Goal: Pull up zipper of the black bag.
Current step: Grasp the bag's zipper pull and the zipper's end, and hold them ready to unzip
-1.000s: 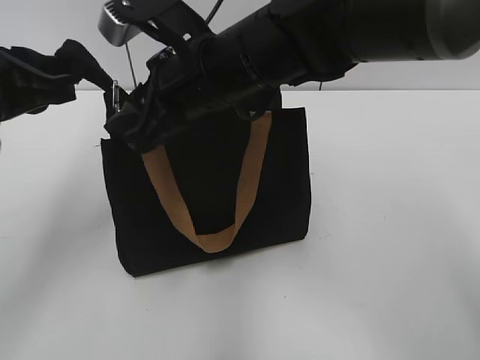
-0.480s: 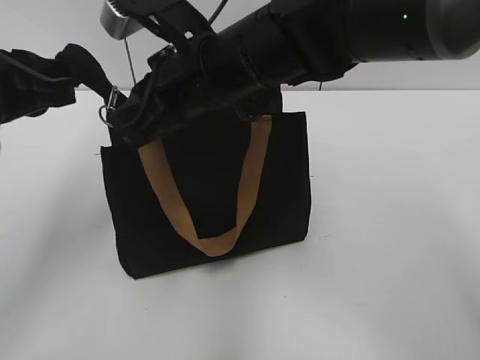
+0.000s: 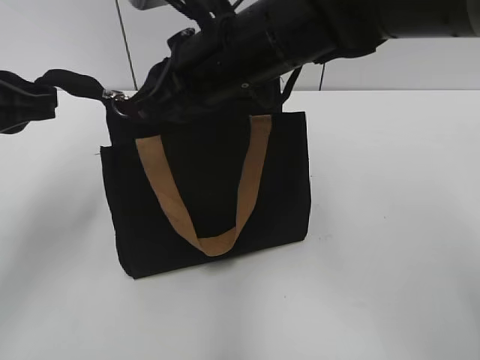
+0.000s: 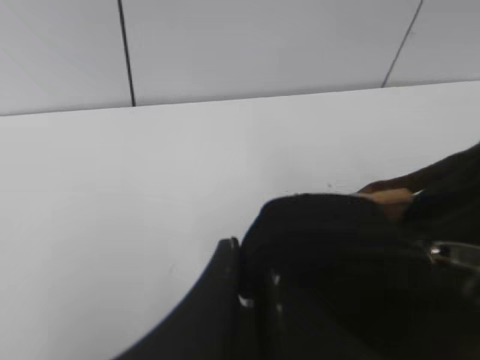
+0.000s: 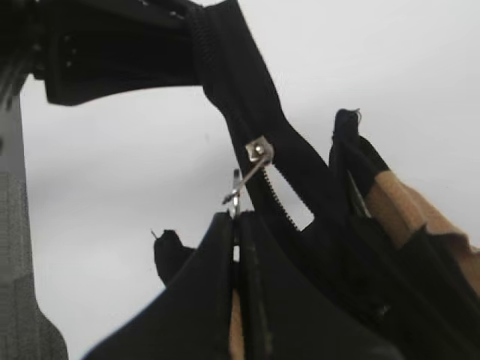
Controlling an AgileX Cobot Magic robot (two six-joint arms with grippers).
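The black bag stands upright mid-table with its tan handles hanging down the front. The zipper's silver pull is at the bag's top left corner. My right gripper reaches across from the upper right. In the right wrist view it is shut on the pull's ring, just below the slider. My left gripper is shut on the black fabric tail of the zipper and holds it out to the left; its jaw shows in the left wrist view.
The white table surrounds the bag. A grey wall with a dark seam rises behind it. The right arm's thick black forearm spans above the bag's top edge.
The right arm has risen and its wrist camera left the top of the view. The left gripper has drawn the fabric tail lower and further left, so it lies flatter. The pull stays at the top left corner.
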